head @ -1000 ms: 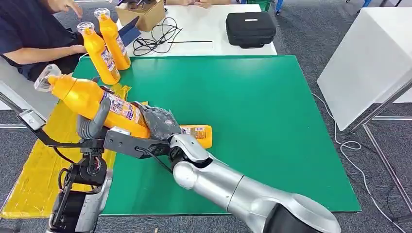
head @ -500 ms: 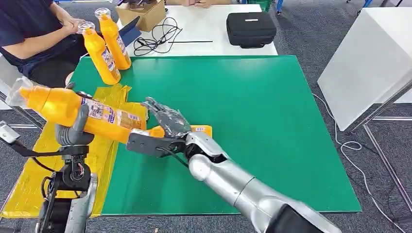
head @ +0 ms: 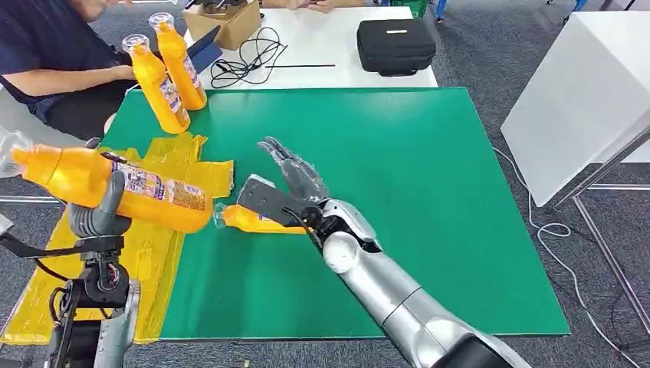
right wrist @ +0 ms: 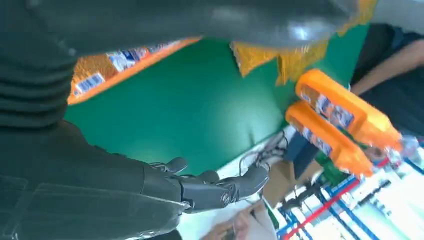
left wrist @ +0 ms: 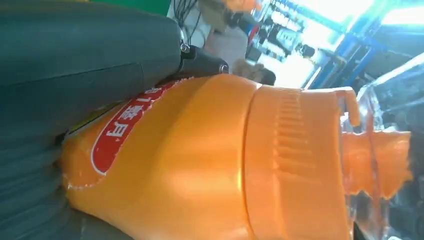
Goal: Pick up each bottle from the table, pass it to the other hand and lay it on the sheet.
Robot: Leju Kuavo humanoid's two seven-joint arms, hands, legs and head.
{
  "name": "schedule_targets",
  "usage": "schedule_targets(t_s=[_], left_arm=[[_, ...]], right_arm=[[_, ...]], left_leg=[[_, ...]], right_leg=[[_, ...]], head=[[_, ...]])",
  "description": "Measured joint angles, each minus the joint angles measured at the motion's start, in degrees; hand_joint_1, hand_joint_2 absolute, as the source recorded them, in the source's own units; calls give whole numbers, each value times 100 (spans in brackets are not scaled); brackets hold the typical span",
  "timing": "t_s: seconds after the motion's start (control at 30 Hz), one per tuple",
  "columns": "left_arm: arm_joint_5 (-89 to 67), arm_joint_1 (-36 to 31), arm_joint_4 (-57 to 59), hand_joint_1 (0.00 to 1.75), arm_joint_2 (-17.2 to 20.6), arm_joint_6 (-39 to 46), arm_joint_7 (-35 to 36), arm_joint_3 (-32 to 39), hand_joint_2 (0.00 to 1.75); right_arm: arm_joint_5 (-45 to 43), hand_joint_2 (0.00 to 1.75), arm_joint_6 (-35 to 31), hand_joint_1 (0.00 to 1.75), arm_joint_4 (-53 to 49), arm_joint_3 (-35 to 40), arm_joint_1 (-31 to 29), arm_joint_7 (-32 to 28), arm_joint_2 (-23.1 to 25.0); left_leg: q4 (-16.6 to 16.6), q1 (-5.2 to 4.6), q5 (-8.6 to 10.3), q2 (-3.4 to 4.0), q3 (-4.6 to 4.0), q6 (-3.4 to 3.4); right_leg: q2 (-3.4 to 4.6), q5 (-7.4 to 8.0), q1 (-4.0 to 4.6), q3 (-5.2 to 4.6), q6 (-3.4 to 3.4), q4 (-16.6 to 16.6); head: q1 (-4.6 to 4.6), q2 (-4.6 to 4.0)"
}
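1. Green counter (head: 429, 192) on grey carpet; yellow sheet (head: 165, 165) hangs over its edge on the left-hand side; a white table with a black case (head: 395, 44) stands behind, a seated person (head: 46, 61) at the far corner.
2. Left hand (head: 96, 218) has its fingers clamped round a bottle (head: 115, 188), carried nearly level above the sheet, cap end past the counter edge.
3. Right hand (head: 295, 180) holds nothing, fingers apart and stretched forward, hovering over the counter.
4. Second bottle (head: 257, 221) lies flat below the right fingers, beside the sheet edge. Two more bottles (head: 167, 73) stand upright well beyond the left fingers, close to the person's arm.
5. Risks, as I judge: the grip sits near the bottle's middle, so it could tip or roll off the sheet's overhanging part if let go too far out; the right wrist could nudge the lying bottle.
6. Room: wide bare green beyond the right fingers; the left side is tight, with sheet folds and the counter edge close.
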Motion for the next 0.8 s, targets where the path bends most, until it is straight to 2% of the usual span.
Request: schedule_targets(t_s=[0.13, 0.2, 0.37, 0.43, 0.53, 0.63, 0.8], left_arm=[[-600, 7, 147, 175, 206, -4, -245, 306, 175], [-1427, -11, 352, 175, 350, 257, -574, 463, 175], [-4016, -107, 746, 175, 715, 2049, -1467, 581, 175], [-4552, -86, 831, 175, 785, 2548, -1611, 588, 175], [-6015, 66, 874, 175, 857, 3809, -1877, 568, 175], [-7460, 270, 914, 175, 888, 4691, -2040, 529, 175], [-9200, 553, 1150, 175, 831, 4870, -2387, 531, 175]], right_arm=[[59, 0, 182, 0, -640, -561, 268, -64, -340], [46, 0, 249, 0, -992, -869, 492, -188, -582], [-111, 0, 267, 0, -1566, -1321, 1000, -409, -1017], [-140, 0, 269, 0, -1708, -1404, 1137, -431, -1139], [-207, 0, 269, 0, -1841, -1428, 1262, -435, -1270], [-262, 0, 230, 0, -1940, -1428, 1406, -464, -1382], [-315, 0, 153, 0, -2113, -1439, 1697, -494, -1574]], left_leg=[[0, 0, 0, -3, 0, 0], [0, -2, 0, -4, 0, 0], [0, -5, -1, -3, 0, 1], [0, -4, -1, -4, -1, 1], [0, -4, -2, 2, -1, 1], [0, -4, -3, 0, -1, 1], [0, -5, -4, -1, -2, 1]], right_leg=[[-1, 0, -1, 1, 0, -1], [-2, 0, -2, 1, 0, -1], [-1, 0, -3, 2, 0, -2], [-2, 0, -3, 2, 0, -1], [2, 0, -2, 0, 0, -2], [0, -2, -3, 0, -1, -3], [0, -3, -3, -1, -1, -4]], head=[[0, 0], [0, 0], [-2, 0], [2, 0], [0, 0], [-2, 0], [0, 0]])
